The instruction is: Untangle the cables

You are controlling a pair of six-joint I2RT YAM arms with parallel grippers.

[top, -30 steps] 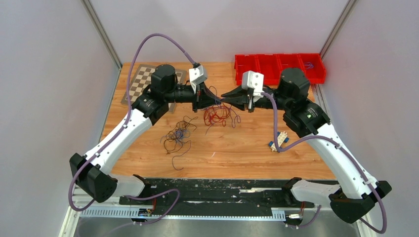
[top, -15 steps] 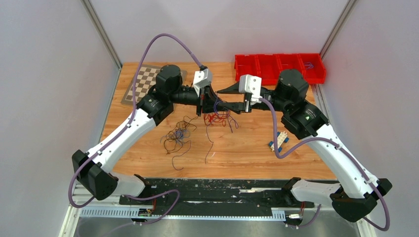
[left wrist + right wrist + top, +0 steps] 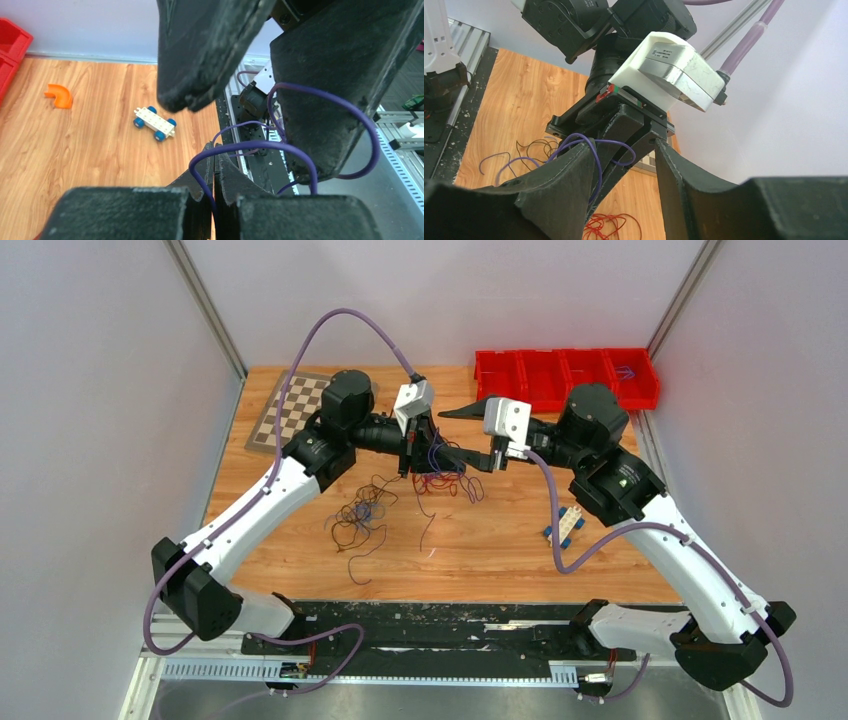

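The purple cable (image 3: 250,145) is pinched in the shut jaws of the left gripper (image 3: 216,156), above the red bundle (image 3: 440,480); a dark bundle (image 3: 358,515) lies at eight o'clock. With the jaws of the right gripper (image 3: 623,144) parted wide, a draped loop may be snagged on withdrawal.

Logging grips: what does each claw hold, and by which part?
Left claw pinches a thin purple wire partway along its loops; right claw stands open, gripping nothing.

Bright, even overhead light; faint soft shadows on the table (image 3: 480,540); close-up fingers (image 3: 125,212) slightly blurred in wrist views
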